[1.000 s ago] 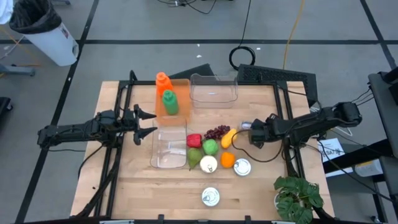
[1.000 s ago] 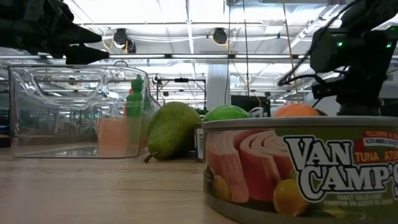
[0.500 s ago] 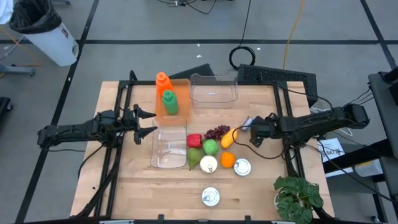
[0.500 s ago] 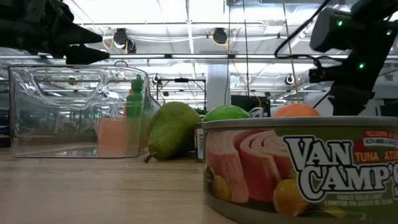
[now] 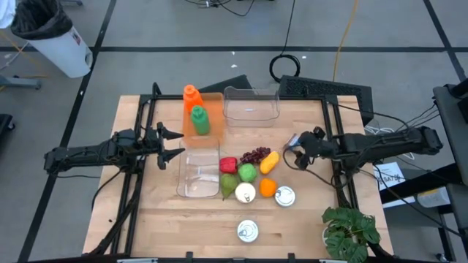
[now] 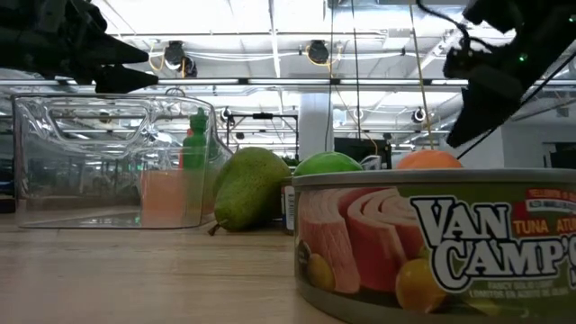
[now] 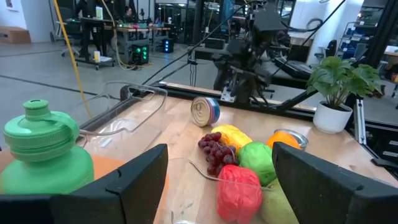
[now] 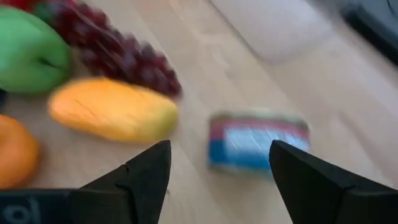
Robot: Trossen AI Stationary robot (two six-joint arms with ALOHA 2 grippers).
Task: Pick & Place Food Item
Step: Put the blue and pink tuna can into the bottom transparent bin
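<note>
The food lies in a cluster mid-table: a red pepper (image 5: 228, 165), purple grapes (image 5: 254, 155), a yellow mango (image 5: 269, 161), a green apple (image 5: 248, 173), a pear (image 5: 229, 186) and an orange (image 5: 268, 188). A small can (image 5: 291, 141) lies on its side just right of the mango. My right gripper (image 5: 298, 150) hovers open beside this can (image 8: 258, 140), touching nothing. My left gripper (image 5: 174, 144) waits open, left of a clear bin (image 5: 199, 172).
An orange bottle (image 5: 191, 94) and a green bottle (image 5: 198, 119) stand on an orange tray. A second clear bin (image 5: 252, 104) sits at the far edge. Upright cans (image 5: 284, 196) (image 5: 248, 231) and a potted plant (image 5: 349, 234) stand near the near edge.
My right gripper has risen and drifted slightly toward the far edge, tipping down over the small can. The food and my left arm have kept still.
</note>
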